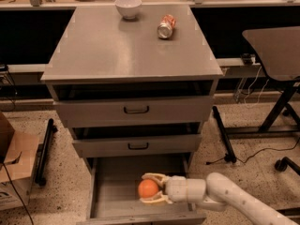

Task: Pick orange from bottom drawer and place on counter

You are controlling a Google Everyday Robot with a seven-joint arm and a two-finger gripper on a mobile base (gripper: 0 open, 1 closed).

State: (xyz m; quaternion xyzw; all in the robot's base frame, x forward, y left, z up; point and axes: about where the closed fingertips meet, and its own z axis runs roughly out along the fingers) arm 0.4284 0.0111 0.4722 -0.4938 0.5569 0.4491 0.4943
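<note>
The orange is a small round fruit held above the open bottom drawer, right of its middle. My gripper reaches over the drawer from the right, with one finger above the orange and one below it, closed around it. The white arm runs off to the lower right. The counter is the wide grey top of the cabinet above the drawers.
A white bowl and a crushed red-and-white soda can sit at the back of the counter. Two black-handled drawers are above the open one. A dark side table stands right; a cardboard box left.
</note>
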